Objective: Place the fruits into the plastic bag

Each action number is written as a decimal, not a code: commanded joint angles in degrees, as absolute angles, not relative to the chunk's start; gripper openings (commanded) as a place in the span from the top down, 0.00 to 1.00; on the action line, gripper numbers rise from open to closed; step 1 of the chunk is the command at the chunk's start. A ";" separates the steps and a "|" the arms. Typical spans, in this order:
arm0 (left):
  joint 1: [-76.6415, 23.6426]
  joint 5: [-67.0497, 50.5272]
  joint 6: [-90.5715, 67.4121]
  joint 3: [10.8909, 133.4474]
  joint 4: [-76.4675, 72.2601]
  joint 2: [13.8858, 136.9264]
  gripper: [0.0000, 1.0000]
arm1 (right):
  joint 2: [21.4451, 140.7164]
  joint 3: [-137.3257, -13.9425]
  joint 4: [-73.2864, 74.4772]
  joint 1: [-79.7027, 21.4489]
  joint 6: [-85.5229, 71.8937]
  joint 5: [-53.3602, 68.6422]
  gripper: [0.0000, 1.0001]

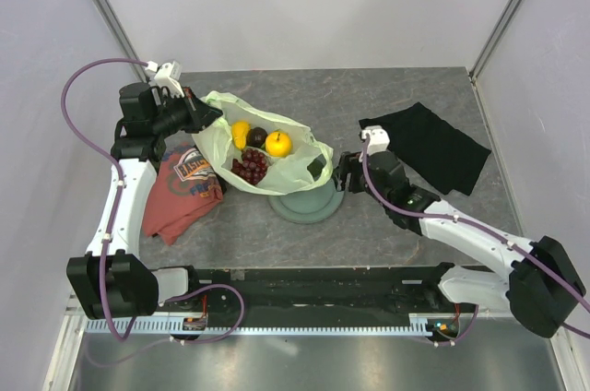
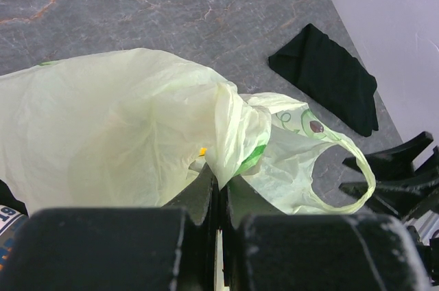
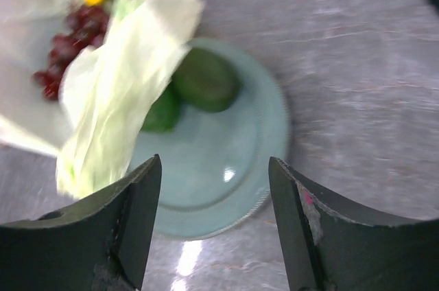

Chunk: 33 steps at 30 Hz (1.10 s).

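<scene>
The pale green plastic bag [image 1: 277, 174] lies open across the table's middle, its right edge draped over the grey-green plate [image 1: 309, 208]. Inside it lie the yellow pear [image 1: 240, 133], the plum [image 1: 256, 138], the yellow-orange round fruit [image 1: 278, 143] and the grape bunch [image 1: 249, 168]. The dark green oval fruit [image 3: 204, 84] lies on the plate [image 3: 226, 188], at the bag's edge [image 3: 116, 92]. My left gripper [image 1: 205, 119] is shut on the bag's left rim [image 2: 226, 133] and holds it up. My right gripper [image 3: 214, 160] is open and empty, just right of the plate, facing the green fruit.
A red printed T-shirt [image 1: 184, 190] lies left of the bag, under my left arm. A black cloth [image 1: 429, 144] lies at the right, behind my right arm. White walls close in the table on three sides.
</scene>
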<state>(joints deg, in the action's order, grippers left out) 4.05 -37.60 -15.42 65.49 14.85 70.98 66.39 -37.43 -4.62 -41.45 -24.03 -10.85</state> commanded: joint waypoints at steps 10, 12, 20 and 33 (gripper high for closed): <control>4.39 -37.71 -13.27 66.01 14.59 70.05 0.98 | 77.85 -40.08 -4.56 -37.00 -21.72 -12.06 0.14; 4.39 -37.53 -13.18 66.09 14.68 70.14 0.98 | 79.53 -40.60 -8.07 -36.91 -20.92 -10.55 0.13; 4.48 -37.00 -12.83 66.18 14.94 70.31 0.99 | 89.81 -46.92 -15.02 -37.00 -12.67 -4.59 0.12; 4.75 -36.83 -12.74 66.27 15.21 70.40 0.98 | 99.23 -53.52 -17.84 -37.00 -1.23 5.53 0.15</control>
<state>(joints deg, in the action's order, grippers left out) 4.19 -37.52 -14.87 65.49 14.96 70.98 97.86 -50.35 -14.35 -37.10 -5.43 1.78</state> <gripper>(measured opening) 0.025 0.851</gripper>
